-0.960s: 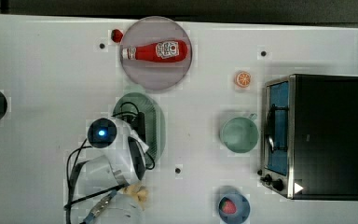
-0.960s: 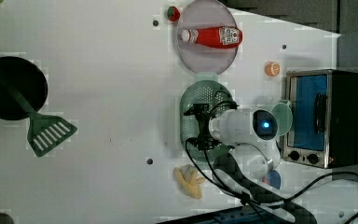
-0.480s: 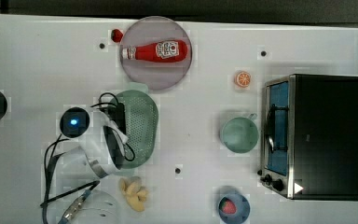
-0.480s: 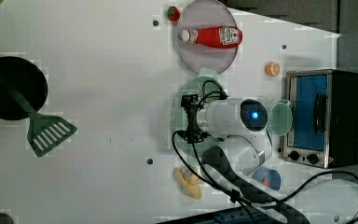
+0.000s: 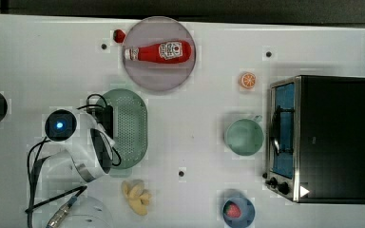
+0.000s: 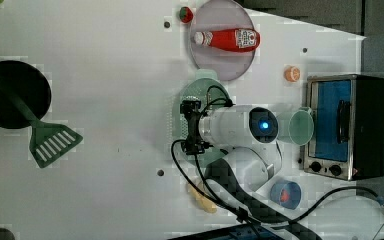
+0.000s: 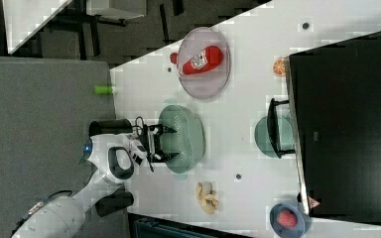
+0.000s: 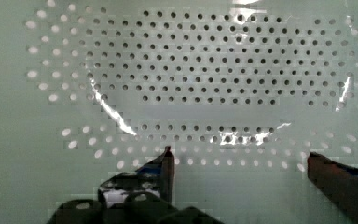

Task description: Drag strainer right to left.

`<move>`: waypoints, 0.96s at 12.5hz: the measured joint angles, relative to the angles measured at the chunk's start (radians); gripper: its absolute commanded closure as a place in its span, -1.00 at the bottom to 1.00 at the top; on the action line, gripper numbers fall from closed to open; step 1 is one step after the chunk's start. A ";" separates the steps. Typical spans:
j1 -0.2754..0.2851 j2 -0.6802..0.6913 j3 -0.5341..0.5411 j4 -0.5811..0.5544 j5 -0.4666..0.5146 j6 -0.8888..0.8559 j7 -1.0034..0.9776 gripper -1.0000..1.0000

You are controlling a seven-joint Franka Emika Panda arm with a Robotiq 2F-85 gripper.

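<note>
1. The strainer (image 5: 129,128) lay on the white table (image 5: 38,52), just below the plate (image 5: 159,76) in the top view, well apart from the green cup (image 5: 244,137) on the top view's right.
2. The gripper (image 7: 164,144) hung over its rim with the fingers (image 8: 165,170) spread wide, gripping nothing.
3. By my judgement the drag was already under way, the open fingers moving the strainer left.
4. The plate carried a ketchup bottle (image 5: 159,51); a small blue bowl (image 5: 237,211) held a strawberry (image 5: 232,209); the strainer held nothing.
</note>
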 measured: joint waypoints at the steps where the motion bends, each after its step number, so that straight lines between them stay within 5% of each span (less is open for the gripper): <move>1: 0.005 0.018 0.004 0.029 0.015 -0.007 0.007 -1.00; 12: 0.141 0.114 0.022 0.203 0.057 -0.034 0.121 -1.00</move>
